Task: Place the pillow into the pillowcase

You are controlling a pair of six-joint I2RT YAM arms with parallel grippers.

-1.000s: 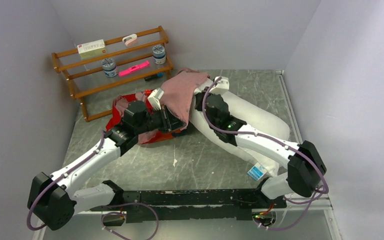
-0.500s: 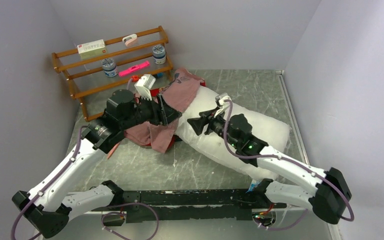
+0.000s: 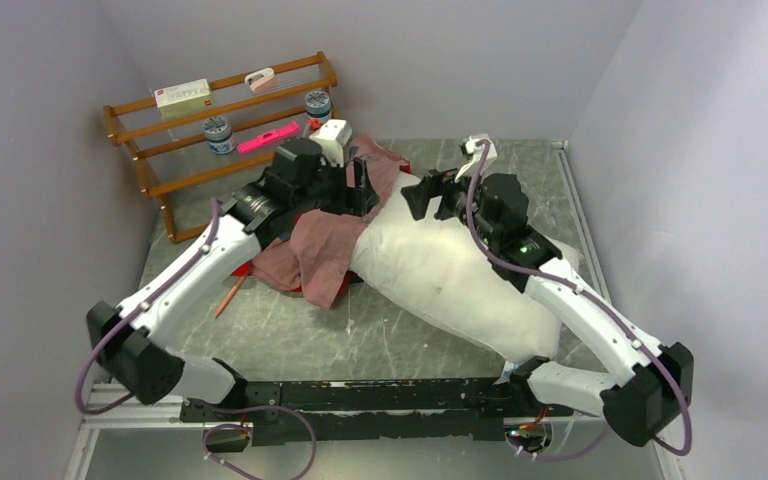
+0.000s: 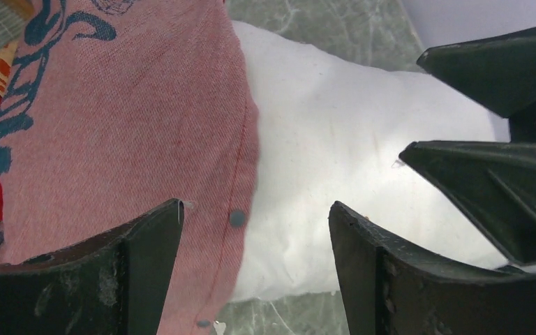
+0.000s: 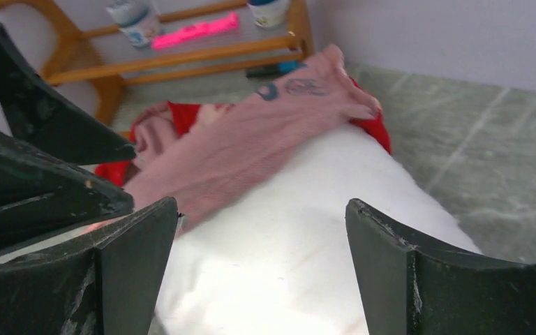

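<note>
The white pillow (image 3: 460, 275) lies slantwise across the table, its far left end under the pillowcase (image 3: 320, 240). The pillowcase lies crumpled with its pale pink reverse up and some red showing. My left gripper (image 3: 363, 188) hangs open just above the case's hem, where it meets the pillow. In the left wrist view the left gripper (image 4: 255, 216) holds nothing, with pillowcase (image 4: 125, 112) on the left and pillow (image 4: 349, 139) on the right. My right gripper (image 3: 418, 197) faces it, open over the pillow (image 5: 286, 230), with the pillowcase (image 5: 251, 139) beyond.
A wooden rack (image 3: 160, 140) with jars, a pink item and a box stands at the back left. An orange stick (image 3: 232, 296) lies on the table by the left arm. Walls close in the left, back and right sides.
Both grippers have opened and let the pillowcase go. It has dropped over the pillow's far left end. The left arm has moved toward the back of the table.
</note>
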